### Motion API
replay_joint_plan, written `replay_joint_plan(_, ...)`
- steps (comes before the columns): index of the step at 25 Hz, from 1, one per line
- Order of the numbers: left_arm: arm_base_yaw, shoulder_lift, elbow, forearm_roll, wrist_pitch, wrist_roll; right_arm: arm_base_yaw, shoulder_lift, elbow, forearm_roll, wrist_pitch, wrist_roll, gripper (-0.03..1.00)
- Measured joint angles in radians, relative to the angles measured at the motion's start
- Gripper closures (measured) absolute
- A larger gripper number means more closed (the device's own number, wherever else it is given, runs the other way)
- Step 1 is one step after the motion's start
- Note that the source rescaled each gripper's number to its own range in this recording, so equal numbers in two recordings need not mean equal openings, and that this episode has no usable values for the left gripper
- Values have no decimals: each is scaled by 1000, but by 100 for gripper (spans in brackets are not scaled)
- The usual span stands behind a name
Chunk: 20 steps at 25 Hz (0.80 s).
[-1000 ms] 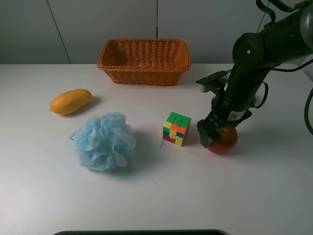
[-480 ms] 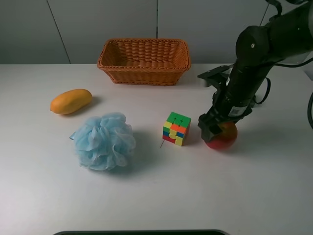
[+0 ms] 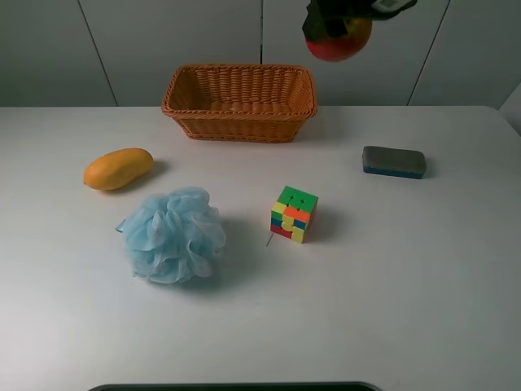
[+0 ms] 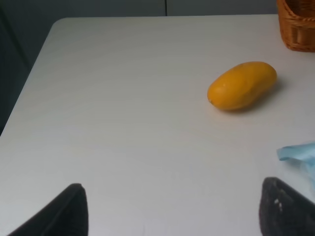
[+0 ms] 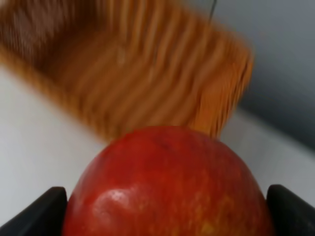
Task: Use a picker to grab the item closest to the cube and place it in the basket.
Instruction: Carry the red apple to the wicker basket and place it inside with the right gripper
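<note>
At 9 o'clock on the worktop the left end effector idles with its two dark fingers spread and nothing between them. It looks at the mango, which we leave alone. The blue bath pouf sits at 5 o'clock from the mango and is also not our concern.

The basket stands at 12 o'clock, empty as far as we can see. The cube rests near the centre of the worktop.

The apple, which we take to be the item to move, hangs high in the air. In the high view it lies at about 2 o'clock from the basket's middle, near the right-hand rim. The right end effector pinches it, one finger on each flank. The wicker in the wrist view is too blurred to judge the offset finely. The grey eraser lies at 3 o'clock, well apart from all this.

We judge the step in hand to be the carry and drop. To do it well, we would:

- Bring the apple toward 8 o'clock until it sits over the basket's centre, not over the rim.
- Descend until the fruit is below the rim line.
- Only then spread the fingers.

A round apple let go from high up could bounce or roll over the low wicker wall. The fingers should also clear the rim on the way down.
</note>
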Motion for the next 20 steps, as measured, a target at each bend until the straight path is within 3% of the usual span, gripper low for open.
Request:
replay_joint_plan(7,0,0,0,0,0,0,64,294,-272,59,-138,-6,93)
replay_joint_plan(14,0,0,0,0,0,0,70,641,-550,92,-108,-11,93)
replay_joint_plan(20,0,0,0,0,0,0,70,735,-598,109,-63,-11,93)
